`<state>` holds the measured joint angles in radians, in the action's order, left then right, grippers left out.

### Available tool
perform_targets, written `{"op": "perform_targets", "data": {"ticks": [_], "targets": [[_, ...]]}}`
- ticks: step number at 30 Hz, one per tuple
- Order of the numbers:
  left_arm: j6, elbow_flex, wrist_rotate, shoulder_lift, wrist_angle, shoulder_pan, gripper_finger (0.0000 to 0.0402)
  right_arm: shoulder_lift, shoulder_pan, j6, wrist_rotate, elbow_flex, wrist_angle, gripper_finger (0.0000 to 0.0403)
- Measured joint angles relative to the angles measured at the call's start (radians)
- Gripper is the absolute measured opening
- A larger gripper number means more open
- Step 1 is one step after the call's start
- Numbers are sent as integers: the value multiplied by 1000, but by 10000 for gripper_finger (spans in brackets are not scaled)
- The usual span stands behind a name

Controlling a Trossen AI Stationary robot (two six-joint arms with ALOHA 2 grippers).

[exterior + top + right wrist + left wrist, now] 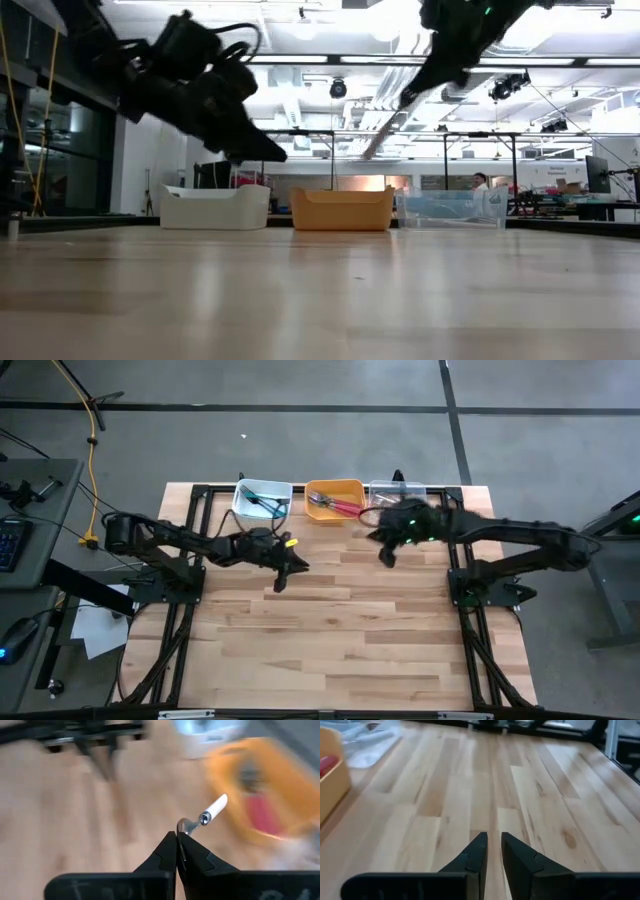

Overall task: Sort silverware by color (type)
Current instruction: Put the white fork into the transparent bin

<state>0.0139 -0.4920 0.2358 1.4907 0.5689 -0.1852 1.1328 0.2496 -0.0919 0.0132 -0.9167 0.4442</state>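
The pale wooden table (340,630) lies bare across its near planks, ringed by grey floor, with a desk and a keyboard (8,545) off to the left. The left gripper (284,574) hangs well above the boards, its fingers a narrow slit apart and holding nothing. Along the far edge stand the white bin (262,500), the orange bin (335,499) and the clear bin (396,494), with forks in them. The right gripper (386,556), raised near the clear bin, pinches a white-handled spoon (206,816). Behind, ceiling lights glare, and a person (481,186) stands far off.
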Motion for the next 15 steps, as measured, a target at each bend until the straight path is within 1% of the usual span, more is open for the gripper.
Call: {"op": "perform_targets", "data": {"ticks": [2,4,6,9,12,15], "targets": [[26,47,-24,-13,59,0,47,-32,16,-6,-120,-66,141,1],[44,82,-44,-23,112,1,47,-54,42,-17,-219,-111,262,1],[62,112,-52,-29,150,1,47,-66,83,-22,-265,-141,309,1],[72,141,-87,-38,195,2,47,-77,165,-33,-268,-141,323,1],[74,158,-107,-38,222,3,47,-71,261,-38,-238,-102,317,1],[80,171,-108,-38,255,3,47,-67,354,-39,-163,-47,234,1]]}}
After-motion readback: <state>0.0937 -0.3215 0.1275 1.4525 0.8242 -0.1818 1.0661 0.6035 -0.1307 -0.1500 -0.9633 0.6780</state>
